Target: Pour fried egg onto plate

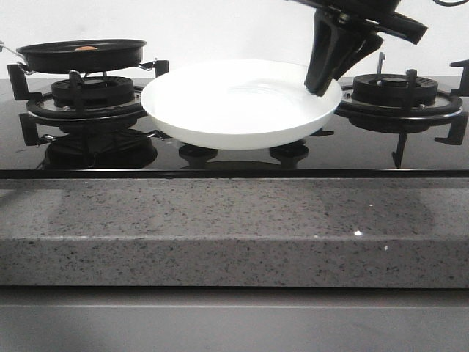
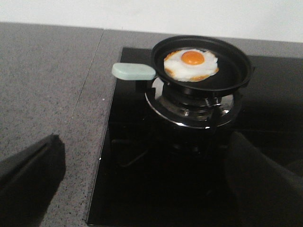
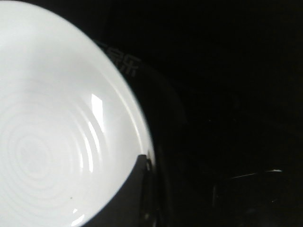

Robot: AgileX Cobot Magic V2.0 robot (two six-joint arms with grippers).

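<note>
The fried egg (image 2: 191,64), white with an orange yolk, lies in the small black frying pan (image 2: 234,75) on the left burner. In the front view only its yolk (image 1: 86,48) peeps over the pan (image 1: 80,57). The pan's pale green handle (image 2: 134,71) points toward the counter. The white plate (image 1: 234,106) sits low over the middle of the cooktop. My right gripper (image 1: 320,86) is shut on its right rim, one finger (image 3: 128,198) lying inside the plate (image 3: 52,132). My left gripper (image 2: 147,189) is open and empty, short of the pan handle.
The right burner (image 1: 396,92) with its black grate stands just behind my right gripper. The black glass cooktop (image 2: 142,170) ends at a grey speckled counter (image 1: 220,227) in front and on the left (image 2: 47,94). A white wall stands behind.
</note>
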